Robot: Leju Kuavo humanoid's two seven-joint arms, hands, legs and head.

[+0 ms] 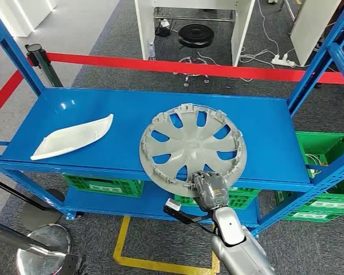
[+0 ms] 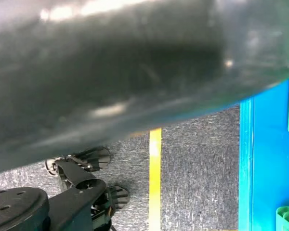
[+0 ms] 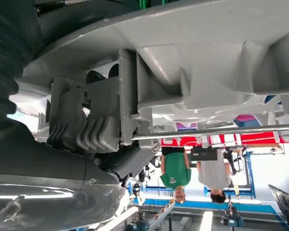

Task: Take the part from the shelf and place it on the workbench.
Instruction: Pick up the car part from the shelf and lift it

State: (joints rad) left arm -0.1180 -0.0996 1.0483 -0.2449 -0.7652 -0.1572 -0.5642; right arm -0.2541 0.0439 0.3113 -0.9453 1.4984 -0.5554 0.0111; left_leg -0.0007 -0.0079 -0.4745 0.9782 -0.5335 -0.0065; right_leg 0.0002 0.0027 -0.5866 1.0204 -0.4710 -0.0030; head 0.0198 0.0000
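A grey wheel cover (image 1: 192, 143) lies on the blue shelf (image 1: 265, 132), its near rim hanging over the front edge. My right hand (image 1: 210, 192) comes up from below and grips that near rim. In the right wrist view its fingers (image 3: 85, 134) wrap a clip on the wheel cover's ribbed underside (image 3: 208, 48). A white curved trim piece (image 1: 73, 137) rests at the shelf's left end. A blurred grey mass (image 2: 117, 72) in the left wrist view is close to the camera, and I cannot tell how my left hand stands.
Green crates (image 1: 103, 186) sit on the lower shelf, and another crate (image 1: 330, 149) is at the right. Red barrier tape (image 1: 183, 66) and a black stool (image 1: 196, 35) lie beyond. Two people (image 3: 176, 168) stand further off. A yellow floor line (image 2: 155, 178) runs beside the shelf.
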